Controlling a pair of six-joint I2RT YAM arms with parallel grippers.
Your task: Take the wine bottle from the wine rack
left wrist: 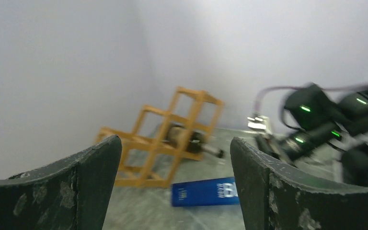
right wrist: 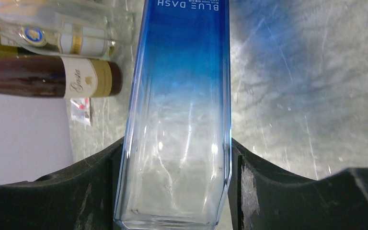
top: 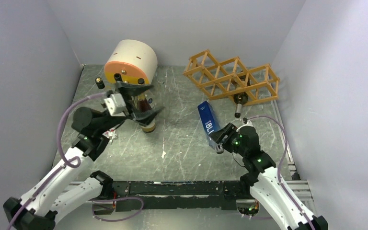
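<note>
The orange-tan wine rack [top: 220,76] lies at the back right. A dark wine bottle [top: 240,101] rests in one of its cells, neck poking out toward the front; both also show in the left wrist view, the rack [left wrist: 146,158] and the bottle [left wrist: 189,139]. My right gripper [top: 219,141] is shut on the clear lower end of a blue bottle [top: 206,120], seen close up [right wrist: 177,120] between its jaws [right wrist: 176,148]. My left gripper [top: 154,98] stands open at the left with nothing between its fingers [left wrist: 175,141], over an upright brown bottle [top: 147,120].
A cream and orange cylinder [top: 130,62] lies at the back left. The right wrist view shows the brown labelled bottle [right wrist: 48,76] and a clear bottle [right wrist: 52,36] beside it. A small dark cap [top: 98,82] shows near the left wall. Grey walls close in on three sides.
</note>
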